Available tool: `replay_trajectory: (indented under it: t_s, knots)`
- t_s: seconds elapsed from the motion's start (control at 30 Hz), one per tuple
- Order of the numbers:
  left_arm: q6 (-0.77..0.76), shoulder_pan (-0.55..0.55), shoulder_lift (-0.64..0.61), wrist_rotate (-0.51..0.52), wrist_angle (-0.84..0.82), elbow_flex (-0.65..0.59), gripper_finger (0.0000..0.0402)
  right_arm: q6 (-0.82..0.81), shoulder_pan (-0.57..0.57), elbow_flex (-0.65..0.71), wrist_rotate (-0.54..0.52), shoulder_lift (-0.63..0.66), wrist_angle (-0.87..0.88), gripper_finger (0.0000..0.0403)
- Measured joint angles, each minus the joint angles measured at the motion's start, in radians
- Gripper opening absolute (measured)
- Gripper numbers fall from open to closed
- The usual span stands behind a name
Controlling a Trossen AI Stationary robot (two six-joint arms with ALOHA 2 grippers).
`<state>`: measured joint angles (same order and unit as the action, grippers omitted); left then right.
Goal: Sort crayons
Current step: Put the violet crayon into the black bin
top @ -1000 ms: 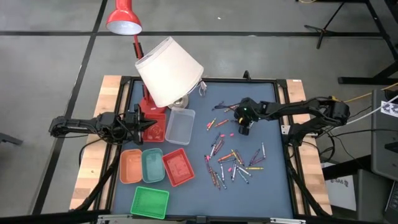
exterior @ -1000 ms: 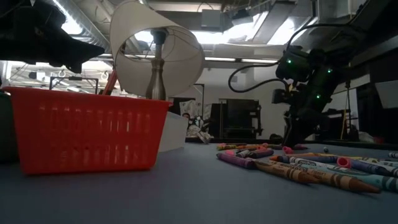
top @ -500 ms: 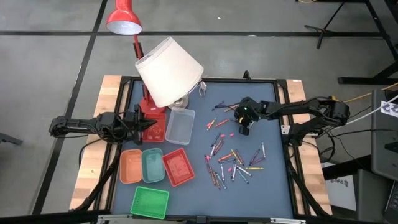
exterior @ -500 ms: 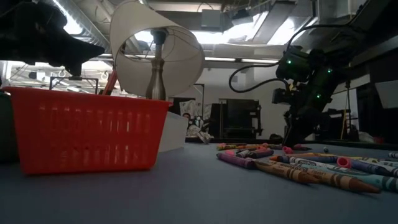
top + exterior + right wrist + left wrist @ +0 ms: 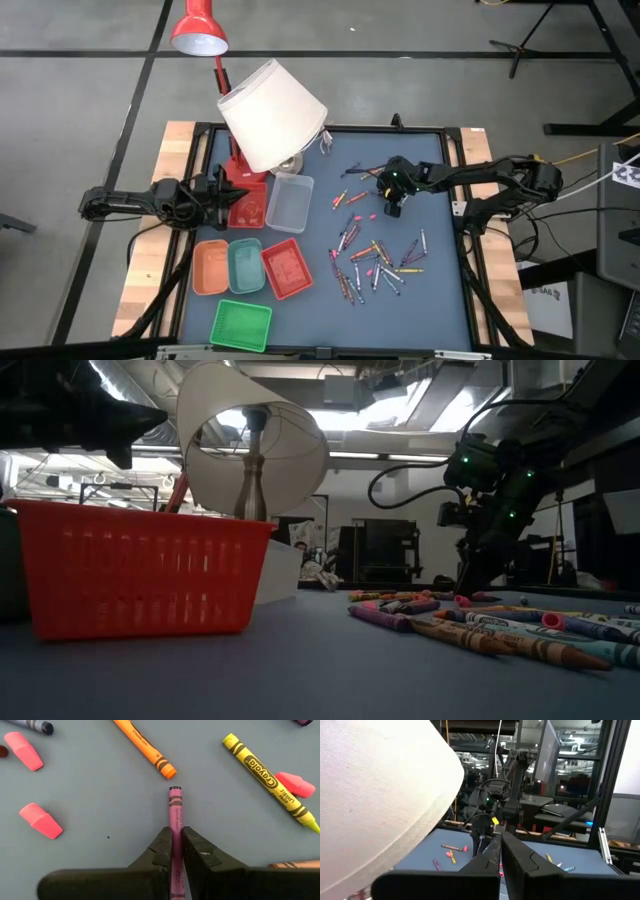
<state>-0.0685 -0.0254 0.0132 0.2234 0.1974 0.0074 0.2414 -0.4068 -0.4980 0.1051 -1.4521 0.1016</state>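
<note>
Fingers of right gripper [image 5: 176, 851] pinch one pink crayon [image 5: 175, 815].

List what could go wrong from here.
1. The right gripper is shut on the pink crayon near its middle, both ends sticking out; it may pivot or slip when lifted.
2. The orange crayon lies just past its tip and could get nudged.
3. The lampshade overhangs the clear tray, so a carry there could graze it.
</note>
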Motion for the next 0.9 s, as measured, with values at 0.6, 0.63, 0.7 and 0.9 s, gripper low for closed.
replay_trajectory:
  t_s: [0.6,0.63,0.7,0.9]
  knots:
    - [0.053,0.0,0.073,0.0,0.075,0.0,0.0,0.0,0.002,0.003,0.056,-0.003,-0.147,0.003]
    - [0.053,0.0,0.087,0.0,0.096,0.0,0.0,0.0,0.002,0.003,0.056,-0.003,-0.159,0.003]
    - [0.053,0.0,0.118,0.0,0.138,0.0,0.0,0.0,0.002,0.003,0.056,-0.003,-0.186,0.003]
    - [0.052,0.0,0.236,0.0,0.25,0.0,0.0,0.0,0.002,0.003,0.143,-0.001,-0.313,0.003]
